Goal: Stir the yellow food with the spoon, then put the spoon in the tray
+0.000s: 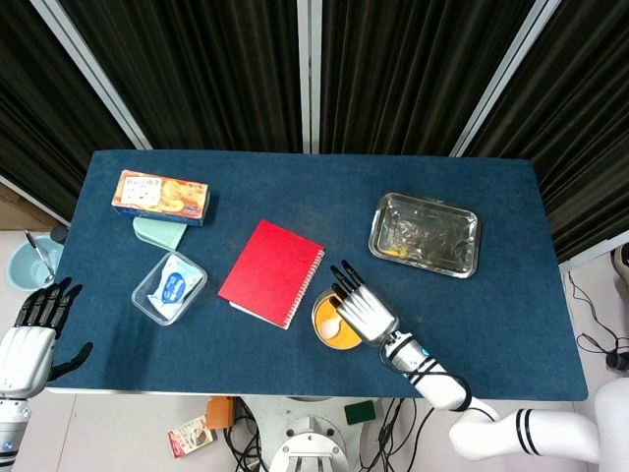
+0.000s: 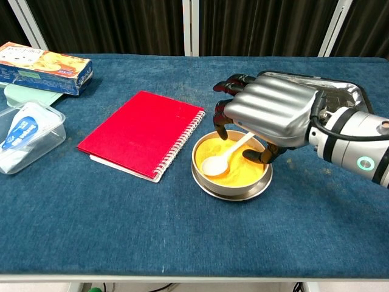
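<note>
A round metal bowl (image 2: 231, 187) (image 1: 324, 334) of yellow food (image 2: 243, 170) sits near the table's front edge, right of a red notebook. My right hand (image 2: 268, 109) (image 1: 363, 308) hovers over the bowl and holds a white spoon (image 2: 220, 160) (image 1: 331, 326), whose scoop lies in the yellow food on the bowl's left side. The metal tray (image 1: 425, 234) (image 2: 346, 92) stands behind and to the right, partly hidden by the hand in the chest view. My left hand (image 1: 35, 330) hangs off the table's left front corner, fingers spread, holding nothing.
A red spiral notebook (image 1: 271, 272) (image 2: 141, 132) lies just left of the bowl. At the left stand a snack box (image 1: 161, 196) (image 2: 42, 67), a mint-green lid (image 1: 158, 232) and a clear container (image 1: 169, 286) (image 2: 23, 140) with a blue-white packet.
</note>
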You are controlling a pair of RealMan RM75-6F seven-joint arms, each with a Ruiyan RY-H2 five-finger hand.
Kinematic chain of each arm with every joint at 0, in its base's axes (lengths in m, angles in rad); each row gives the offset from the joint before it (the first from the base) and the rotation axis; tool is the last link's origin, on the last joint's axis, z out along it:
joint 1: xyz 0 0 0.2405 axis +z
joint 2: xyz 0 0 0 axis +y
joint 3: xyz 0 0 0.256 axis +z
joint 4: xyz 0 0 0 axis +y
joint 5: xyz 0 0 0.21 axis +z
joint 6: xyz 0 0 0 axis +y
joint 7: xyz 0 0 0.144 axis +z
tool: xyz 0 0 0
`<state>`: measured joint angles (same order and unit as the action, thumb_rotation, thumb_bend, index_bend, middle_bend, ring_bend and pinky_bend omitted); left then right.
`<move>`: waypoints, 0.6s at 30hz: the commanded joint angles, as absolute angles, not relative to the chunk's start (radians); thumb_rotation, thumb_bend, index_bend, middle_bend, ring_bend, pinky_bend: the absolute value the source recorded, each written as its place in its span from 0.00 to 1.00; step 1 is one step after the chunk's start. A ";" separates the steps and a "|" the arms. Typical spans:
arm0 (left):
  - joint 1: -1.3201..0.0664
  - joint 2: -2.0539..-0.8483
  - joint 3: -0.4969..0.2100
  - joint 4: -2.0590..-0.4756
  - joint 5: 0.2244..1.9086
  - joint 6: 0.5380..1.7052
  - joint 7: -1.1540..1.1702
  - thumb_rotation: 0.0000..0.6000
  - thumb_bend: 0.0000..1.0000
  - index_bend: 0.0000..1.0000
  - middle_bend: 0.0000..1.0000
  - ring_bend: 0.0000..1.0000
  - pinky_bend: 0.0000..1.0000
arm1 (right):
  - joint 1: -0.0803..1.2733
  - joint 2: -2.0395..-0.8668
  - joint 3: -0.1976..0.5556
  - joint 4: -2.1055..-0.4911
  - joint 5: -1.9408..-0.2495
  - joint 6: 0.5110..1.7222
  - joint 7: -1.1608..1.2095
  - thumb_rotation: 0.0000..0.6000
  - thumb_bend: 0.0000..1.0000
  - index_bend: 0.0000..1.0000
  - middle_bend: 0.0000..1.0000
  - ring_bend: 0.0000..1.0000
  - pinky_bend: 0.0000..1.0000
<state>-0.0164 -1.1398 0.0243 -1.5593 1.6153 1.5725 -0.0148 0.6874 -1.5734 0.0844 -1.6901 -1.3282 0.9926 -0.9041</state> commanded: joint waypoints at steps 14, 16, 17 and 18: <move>-0.018 -1.141 0.024 -1.560 1.608 1.563 -0.011 1.00 0.24 0.03 0.01 0.01 0.08 | 0.725 -1.568 0.073 -1.667 -1.327 0.968 -0.862 1.00 0.38 0.51 0.26 0.00 0.00; -0.018 -1.141 0.024 -1.559 1.606 1.562 -0.012 1.00 0.24 0.03 0.01 0.01 0.08 | 0.728 -1.567 0.072 -1.667 -1.326 0.968 -0.860 1.00 0.38 0.51 0.26 0.00 0.00; -0.018 -1.142 0.024 -1.559 1.606 1.562 -0.012 1.00 0.24 0.03 0.01 0.01 0.08 | 0.729 -1.567 0.072 -1.667 -1.326 0.969 -0.859 1.00 0.38 0.52 0.26 0.00 0.00; -0.018 -1.142 0.024 -1.558 1.606 1.562 -0.012 1.00 0.24 0.03 0.01 0.01 0.08 | 0.731 -1.567 0.072 -1.667 -1.325 0.969 -0.859 1.00 0.38 0.52 0.26 0.00 0.00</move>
